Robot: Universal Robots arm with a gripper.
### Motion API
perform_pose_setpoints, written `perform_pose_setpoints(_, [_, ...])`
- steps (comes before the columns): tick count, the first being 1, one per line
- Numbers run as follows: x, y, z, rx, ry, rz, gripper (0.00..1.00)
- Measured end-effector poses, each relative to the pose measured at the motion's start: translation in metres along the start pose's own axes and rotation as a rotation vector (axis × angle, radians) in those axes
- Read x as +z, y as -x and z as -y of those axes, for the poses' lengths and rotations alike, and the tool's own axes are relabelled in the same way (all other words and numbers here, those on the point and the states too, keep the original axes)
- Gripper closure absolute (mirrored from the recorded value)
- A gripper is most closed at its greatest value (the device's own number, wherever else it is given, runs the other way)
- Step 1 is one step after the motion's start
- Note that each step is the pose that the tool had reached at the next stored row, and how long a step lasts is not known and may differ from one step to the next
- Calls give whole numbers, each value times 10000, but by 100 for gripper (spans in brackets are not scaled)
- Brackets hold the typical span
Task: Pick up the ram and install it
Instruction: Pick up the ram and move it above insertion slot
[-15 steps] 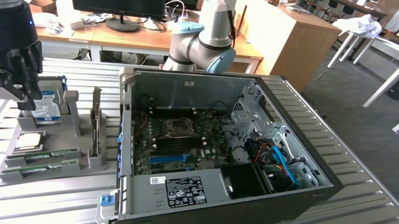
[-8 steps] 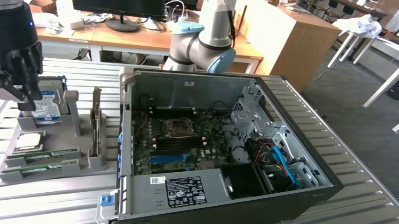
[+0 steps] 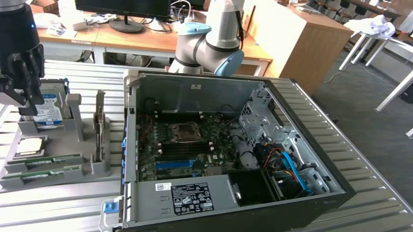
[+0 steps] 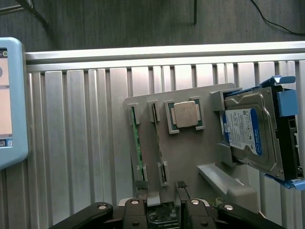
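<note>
The gripper [image 4: 161, 191], seen with jaws spread and empty, is held above the grey holder [image 4: 190, 152], where the ram [image 4: 137, 143] is seated edge-up in a slot just beside a second stick [image 4: 158, 143], so a misaligned closing could be landed on that neighbour or the slot wall.

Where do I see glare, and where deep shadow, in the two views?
Exterior view: the computer case has a nearly black pocket inside, while the table slats shine pale. Wrist view: the processor lid reflects light, and the floor beyond the table is dark.
</note>
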State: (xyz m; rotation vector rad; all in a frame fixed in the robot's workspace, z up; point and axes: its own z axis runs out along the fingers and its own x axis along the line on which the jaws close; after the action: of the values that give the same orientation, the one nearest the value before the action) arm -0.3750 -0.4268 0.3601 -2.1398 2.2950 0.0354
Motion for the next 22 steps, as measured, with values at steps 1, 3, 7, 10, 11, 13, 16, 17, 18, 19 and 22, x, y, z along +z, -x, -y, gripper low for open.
perform_pose_setpoints(1, [2,0,0,0,0,0,64])
perform_pose_setpoints(3, [7,-1,0,-1,0,0,64])
perform_pose_setpoints(7, [16,-1,0,0,1,0,64])
perform_pose_setpoints(10, [24,-2,0,0,0,0,64])
perform_pose_setpoints(11, [26,-2,0,0,0,0,64])
perform_pose_setpoints(13, [30,-2,0,0,0,0,64])
perform_pose_setpoints(16, [37,-3,0,0,0,0,64])
perform_pose_setpoints(17, [39,-3,0,0,0,0,64])
perform_pose_setpoints(18, [41,-3,0,0,0,0,64])
perform_pose_setpoints(19, [43,-3,0,-1,0,0,64])
perform_pose_setpoints(22, [49,-4,0,0,0,0,64])
